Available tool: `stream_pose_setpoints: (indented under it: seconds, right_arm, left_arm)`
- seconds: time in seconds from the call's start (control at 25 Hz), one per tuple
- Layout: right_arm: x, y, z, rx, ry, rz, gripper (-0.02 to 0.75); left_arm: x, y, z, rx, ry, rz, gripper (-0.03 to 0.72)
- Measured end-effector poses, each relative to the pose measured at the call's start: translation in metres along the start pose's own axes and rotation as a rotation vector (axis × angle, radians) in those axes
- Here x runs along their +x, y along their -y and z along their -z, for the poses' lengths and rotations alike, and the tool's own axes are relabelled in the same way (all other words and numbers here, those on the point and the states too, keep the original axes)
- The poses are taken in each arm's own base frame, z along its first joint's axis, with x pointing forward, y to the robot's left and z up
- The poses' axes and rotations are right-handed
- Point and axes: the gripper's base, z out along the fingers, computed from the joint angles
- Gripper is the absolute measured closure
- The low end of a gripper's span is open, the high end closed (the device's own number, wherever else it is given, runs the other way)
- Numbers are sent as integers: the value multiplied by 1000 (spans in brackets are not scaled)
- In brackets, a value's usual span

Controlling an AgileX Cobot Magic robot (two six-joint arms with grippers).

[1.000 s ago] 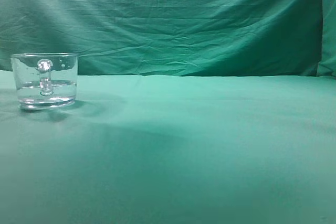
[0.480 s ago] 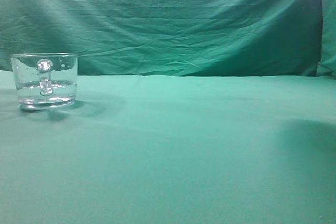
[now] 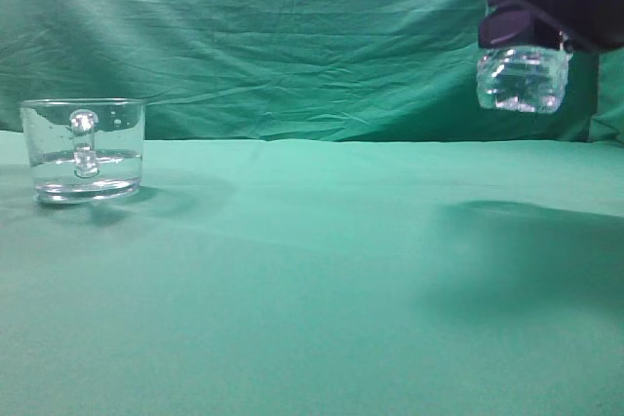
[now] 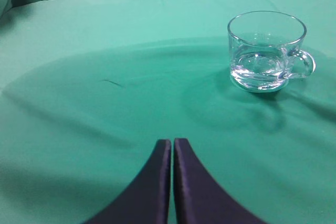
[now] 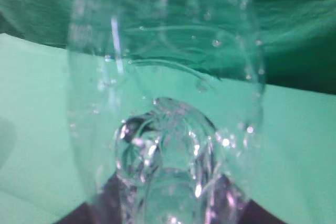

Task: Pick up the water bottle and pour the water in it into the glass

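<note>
The glass (image 3: 83, 151) stands far left on the counter (image 3: 322, 280); the water bottle (image 3: 523, 78) hangs high right, apparently well apart from it.

Right gripper (image 3: 542, 9) sits in the upper right of the exterior view, a dark purple-black block cut off by the top and right edges; it is clamped on the water bottle (image 3: 523, 79), whose base hangs clear below it, well above the surface; in the right wrist view the bottle fills the frame and only dark finger edges show at the bottom. Left gripper (image 4: 172, 145) shows only in the left wrist view, bottom centre; its two dark fingers (image 4: 152, 182) are pressed together, tips touching, nothing between them, hovering above the cloth.
</note>
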Motion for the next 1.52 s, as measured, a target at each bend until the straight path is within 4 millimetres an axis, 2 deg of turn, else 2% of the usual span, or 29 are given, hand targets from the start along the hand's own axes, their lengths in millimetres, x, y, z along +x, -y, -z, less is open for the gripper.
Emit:
stream_pose_setpoints:
  seconds: [0.08,0.12,0.28,0.48,0.56,0.6,1.0,1.12,1.16,1.24,1.32,1.52]
  right_arm:
    - [17,2,-4,-3,-26,-25,539]
    - [17,2,-4,-3,-26,-25,539]
    - [43,0,-9,-49,-103,-21,539]
    - [45,-4,-11,-101,-92,60,539]
    - [44,-5,-11,-110,-86,81,470]
    - [44,-5,-11,-110,-85,83,479]
    - [42,-4,-11,-104,-72,79,89]
    - [25,-5,-9,-93,-18,82,92]
    - [16,-6,-7,-90,10,88,50]
    - [-2,-7,-3,-86,59,101,66]
    - [-26,-10,4,-80,118,120,66]
    - [-71,-15,28,-52,176,168,66]
  left_arm:
    - [0,0,0,0,0,0,688]
    - [0,0,0,0,0,0,688]
    - [0,0,0,0,0,0,688]
    - [0,0,0,0,0,0,688]
    - [0,0,0,0,0,0,688]
    - [0,0,0,0,0,0,688]
    - [0,0,0,0,0,0,688]
    - [0,0,0,0,0,0,688]
    - [0,0,0,0,0,0,688]
    - [0,0,0,0,0,0,688]
    - [0,0,0,0,0,0,688]
    - [0,0,0,0,0,0,688]
